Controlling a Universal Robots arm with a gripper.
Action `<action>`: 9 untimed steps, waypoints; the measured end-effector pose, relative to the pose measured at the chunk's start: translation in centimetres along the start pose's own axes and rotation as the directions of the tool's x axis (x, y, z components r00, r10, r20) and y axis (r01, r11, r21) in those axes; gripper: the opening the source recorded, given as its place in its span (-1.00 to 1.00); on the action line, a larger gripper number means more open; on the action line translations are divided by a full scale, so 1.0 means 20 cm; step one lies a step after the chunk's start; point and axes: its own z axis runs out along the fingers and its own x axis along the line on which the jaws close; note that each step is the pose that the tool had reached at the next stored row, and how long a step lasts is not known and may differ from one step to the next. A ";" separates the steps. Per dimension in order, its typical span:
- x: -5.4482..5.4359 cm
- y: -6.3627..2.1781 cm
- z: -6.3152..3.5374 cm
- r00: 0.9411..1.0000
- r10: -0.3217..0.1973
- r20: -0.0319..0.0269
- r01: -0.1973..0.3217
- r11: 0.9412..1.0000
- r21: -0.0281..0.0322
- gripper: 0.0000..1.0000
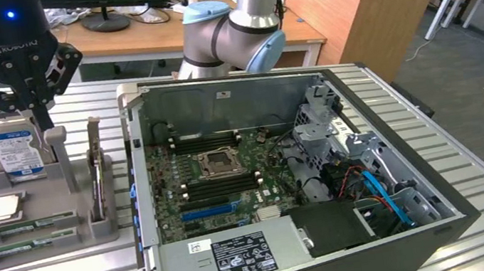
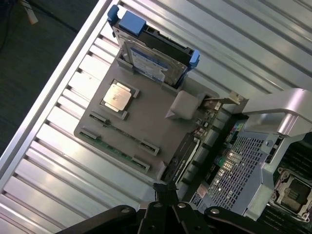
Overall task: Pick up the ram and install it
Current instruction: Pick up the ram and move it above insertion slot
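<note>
Up over the grey holder [image 1: 73, 196], the gripper [image 1: 38, 117] hangs in front of the hard drive [image 1: 14, 151]. Its jaws are pinched together and hold nothing. Near the holder's front edge stands the ram [image 1: 20, 246] [image 2: 116, 150], on its long edge in its slot. It is a long, thin green stick with little dark chips. Another stick [image 1: 33, 225] lies just beside it.

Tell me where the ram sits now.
At the exterior view's left, the ram stands on edge in the front slot of the grey holder, just ahead of the silver processor chip.
</note>
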 end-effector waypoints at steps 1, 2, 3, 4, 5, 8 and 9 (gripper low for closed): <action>0.00 0.000 0.000 1.000 -0.002 0.000 0.002 1.000 0.000 -0.80; 0.00 0.000 0.000 1.000 -0.004 0.000 0.004 1.000 0.000 -0.80; 0.00 0.000 0.000 1.000 -0.006 0.000 0.006 1.000 0.000 -0.80; 0.00 0.000 0.000 1.000 -0.009 0.000 0.009 1.000 0.000 -0.80; 0.00 0.000 0.000 1.000 -0.011 0.000 0.011 1.000 0.000 -0.80; 0.00 0.000 0.000 1.000 -0.017 -0.001 0.017 1.000 0.000 -0.80; 0.00 0.000 0.000 1.000 -0.019 -0.001 0.019 1.000 0.000 -0.80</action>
